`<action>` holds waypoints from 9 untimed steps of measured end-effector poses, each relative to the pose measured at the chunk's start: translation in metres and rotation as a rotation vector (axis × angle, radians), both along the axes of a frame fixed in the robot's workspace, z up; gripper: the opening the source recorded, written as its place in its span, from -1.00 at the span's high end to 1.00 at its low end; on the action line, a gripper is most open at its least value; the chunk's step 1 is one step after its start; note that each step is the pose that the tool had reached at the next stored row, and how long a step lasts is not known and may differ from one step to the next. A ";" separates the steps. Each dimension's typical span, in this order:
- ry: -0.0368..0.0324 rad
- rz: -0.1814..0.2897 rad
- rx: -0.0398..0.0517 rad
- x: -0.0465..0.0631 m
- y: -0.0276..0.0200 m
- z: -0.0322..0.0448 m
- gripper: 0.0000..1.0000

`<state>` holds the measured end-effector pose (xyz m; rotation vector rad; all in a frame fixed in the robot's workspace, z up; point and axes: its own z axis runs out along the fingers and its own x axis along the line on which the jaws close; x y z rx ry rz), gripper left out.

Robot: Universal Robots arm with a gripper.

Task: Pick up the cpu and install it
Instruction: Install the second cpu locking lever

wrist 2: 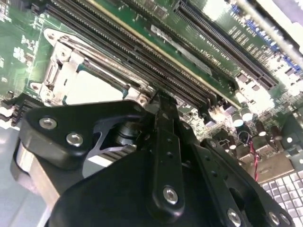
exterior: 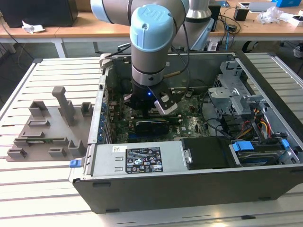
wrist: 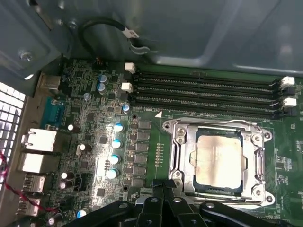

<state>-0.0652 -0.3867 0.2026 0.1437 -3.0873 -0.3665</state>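
Observation:
The cpu, a small square chip with a pale silvery top, lies flat inside the motherboard socket, with the metal socket frame around it. In the second wrist view the cpu shows as a pale patch in the same frame. My gripper hovers just beside the socket's near edge, fingers pressed together and nothing between them. From the second wrist view, the gripper tip sits close to the socket corner. The arm reaches down into the open computer case.
Black memory slots run along the far side of the socket. A power supply and a drive cage with coloured cables crowd the case. A grey fixture tray lies on the slatted table at the exterior view's left.

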 end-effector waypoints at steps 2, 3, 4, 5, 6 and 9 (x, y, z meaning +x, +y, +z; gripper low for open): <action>0.0002 0.000 -0.0006 0.000 0.0002 0.0023 0.79; 0.0003 0.000 -0.0006 0.003 0.0011 0.0028 0.79; 0.0007 0.000 -0.0005 0.009 0.0038 0.0027 0.79; 0.0022 0.000 -0.0006 0.017 0.0077 0.0028 0.79; 0.0033 0.000 -0.0007 0.022 0.0104 0.0028 0.79; 0.0039 0.000 -0.0372 0.038 0.0288 0.0085 0.79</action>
